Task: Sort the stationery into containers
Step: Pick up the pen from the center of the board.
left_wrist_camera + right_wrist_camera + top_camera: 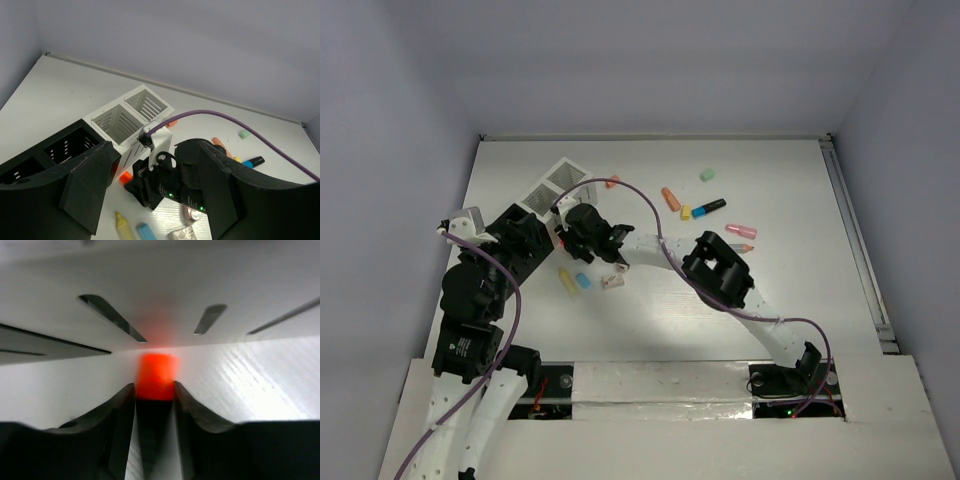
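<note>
My right gripper is shut on the near end of a short orange piece. The piece lies on the table against the slatted wall of the white two-compartment container. In the top view this gripper sits low at the foot of that container. My left gripper is open and empty, hovering over the black container, which it mostly hides from above. In the left wrist view the orange piece shows beside the right gripper.
A yellow piece, a blue piece and a pale block lie just in front of the grippers. Further right lie orange, green, yellow, blue-black and pink pieces. Another orange piece lies just right of the white container's far end.
</note>
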